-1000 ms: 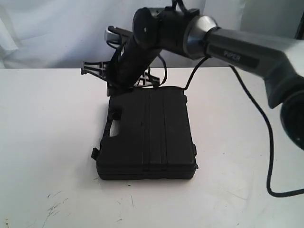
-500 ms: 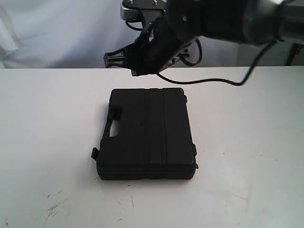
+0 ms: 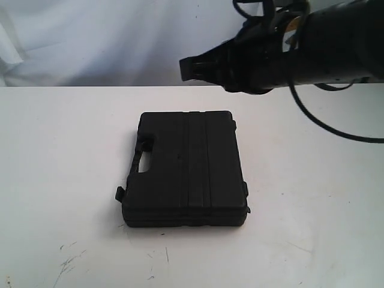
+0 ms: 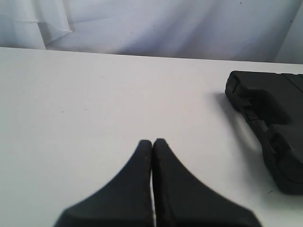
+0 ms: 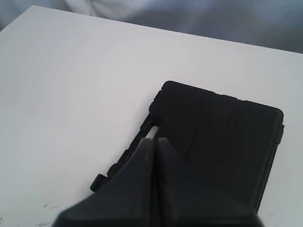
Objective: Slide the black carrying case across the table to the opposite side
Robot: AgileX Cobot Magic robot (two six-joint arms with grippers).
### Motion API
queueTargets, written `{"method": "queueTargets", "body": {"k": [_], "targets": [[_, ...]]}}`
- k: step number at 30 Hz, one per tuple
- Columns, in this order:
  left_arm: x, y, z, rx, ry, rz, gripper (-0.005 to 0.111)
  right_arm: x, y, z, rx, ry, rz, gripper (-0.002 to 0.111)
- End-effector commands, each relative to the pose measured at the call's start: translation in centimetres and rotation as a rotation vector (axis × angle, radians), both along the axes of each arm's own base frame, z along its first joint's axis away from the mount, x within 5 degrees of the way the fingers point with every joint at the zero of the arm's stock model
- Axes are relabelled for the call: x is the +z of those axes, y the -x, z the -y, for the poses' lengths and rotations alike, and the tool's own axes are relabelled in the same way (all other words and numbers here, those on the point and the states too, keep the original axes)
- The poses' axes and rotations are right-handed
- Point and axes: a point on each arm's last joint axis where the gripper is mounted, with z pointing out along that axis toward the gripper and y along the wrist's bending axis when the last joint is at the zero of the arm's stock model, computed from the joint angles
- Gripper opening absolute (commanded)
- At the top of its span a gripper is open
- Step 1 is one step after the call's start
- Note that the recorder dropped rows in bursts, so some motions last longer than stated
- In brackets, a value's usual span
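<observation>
The black carrying case [image 3: 186,171] lies flat near the middle of the white table [image 3: 60,150], handle side facing left. My right gripper [image 3: 187,67] hangs shut in the air on the near side of the case's far edge, touching nothing. In the right wrist view its closed fingertips [image 5: 155,141] sit high over the case [image 5: 222,137]. In the left wrist view my left gripper [image 4: 152,142] is shut over bare table [image 4: 94,94], well apart from the case [image 4: 272,113]. The exterior view does not show the left gripper.
A white cloth backdrop [image 3: 90,36] hangs behind the table's far edge. A black cable [image 3: 336,129] loops down from the right arm [image 3: 324,42]. Dark scuff marks [image 3: 69,261] show near the front left.
The right arm has risen from the case's far edge and swung to the right, gripper now in the air. The case has not moved.
</observation>
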Motion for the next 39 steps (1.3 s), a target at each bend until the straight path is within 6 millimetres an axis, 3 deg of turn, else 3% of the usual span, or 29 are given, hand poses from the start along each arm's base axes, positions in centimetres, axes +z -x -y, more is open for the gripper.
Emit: {"method": "queueTargets", "body": {"k": [1,12,22,27,30,39], "targets": [[0.0,0.0,0.0,0.003,0.005,0.014,0.000,1.6,1.5,1.3,-0.003,0.003,0.022,0.000],[0.0,0.0,0.0,0.003,0.005,0.014,0.000,4.4,3.3,3.1,0.019,0.064,0.164,0.000],[0.0,0.0,0.0,0.003,0.005,0.014,0.000,5.7,6.1,6.7,-0.039,0.089,0.191,0.000],[0.0,0.0,0.0,0.003,0.005,0.014,0.000,4.4,7.6,10.0,-0.135,0.031,0.278,0.000],[0.0,0.0,0.0,0.003,0.005,0.014,0.000,2.6,9.0,12.1,-0.202,0.007,0.339,0.000],[0.0,0.0,0.0,0.003,0.005,0.014,0.000,-2.4,14.9,17.5,-0.476,-0.083,0.563,0.000]]}}
